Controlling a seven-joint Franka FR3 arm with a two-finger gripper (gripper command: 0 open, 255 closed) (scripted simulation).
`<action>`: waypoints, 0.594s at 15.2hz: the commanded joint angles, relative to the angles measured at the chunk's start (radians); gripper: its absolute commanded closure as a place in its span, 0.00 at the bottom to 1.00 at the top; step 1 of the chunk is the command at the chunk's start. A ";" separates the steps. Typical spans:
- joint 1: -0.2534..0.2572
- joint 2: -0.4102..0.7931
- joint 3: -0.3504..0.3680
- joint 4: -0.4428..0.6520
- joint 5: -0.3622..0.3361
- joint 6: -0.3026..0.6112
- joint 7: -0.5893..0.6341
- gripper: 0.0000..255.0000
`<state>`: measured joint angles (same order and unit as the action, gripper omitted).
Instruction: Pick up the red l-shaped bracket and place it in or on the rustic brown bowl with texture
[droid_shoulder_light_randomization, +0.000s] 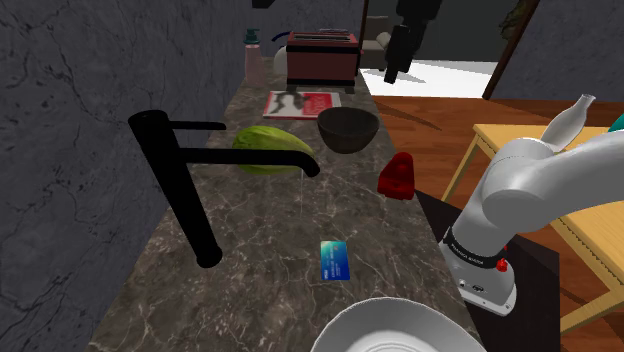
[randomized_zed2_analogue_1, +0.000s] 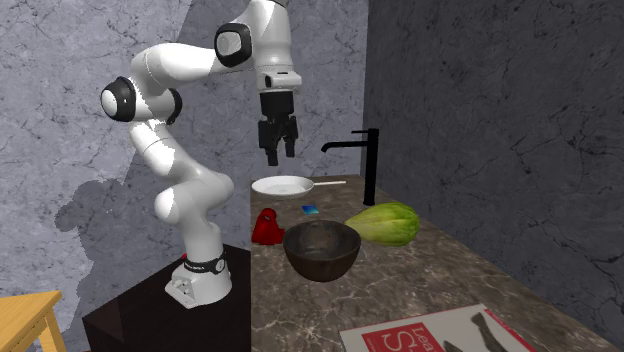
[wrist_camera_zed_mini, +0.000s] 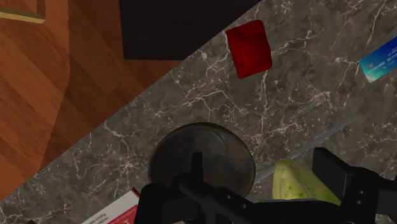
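Dark veined stone countertop (droid_shoulder_light_randomization: 250, 250) runs along a grey wall, with a wooden floor beside it. The all-black two-finger gripper (randomized_zed2_analogue_1: 278, 152) hangs high above the counter with its fingers apart and nothing between them. In the wrist view it looks down on the dark brown rounded bowl (wrist_camera_zed_mini: 200, 159).

The red L-shaped bracket (wrist_camera_zed_mini: 249, 48) lies on the counter, close to the edge by the stand. It is near the bowl but apart from it, and off to one side of the gripper rather than under it. Its longer side seems to run roughly across the line between the two fingers, slightly tilted. I judge that little wrist turn is needed, but the gripper must shift sideways towards the counter edge and then drop a long way.

The red-and-white magazine (randomized_zed2_analogue_1: 440, 335) has large white cover letters that I cannot read with confidence. The small blue card (droid_shoulder_light_randomization: 335, 260) carries pale print too small to read.
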<state>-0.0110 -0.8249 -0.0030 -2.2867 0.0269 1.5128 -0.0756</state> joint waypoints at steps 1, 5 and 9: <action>0.000 0.000 0.000 0.000 0.000 0.000 0.000 0.00; 0.021 -0.142 0.009 -0.198 0.016 0.085 -0.020 0.00; 0.047 -0.287 0.020 -0.385 0.035 0.157 -0.038 0.00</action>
<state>0.0312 -1.0740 0.0182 -2.6247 0.0597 1.6521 -0.1048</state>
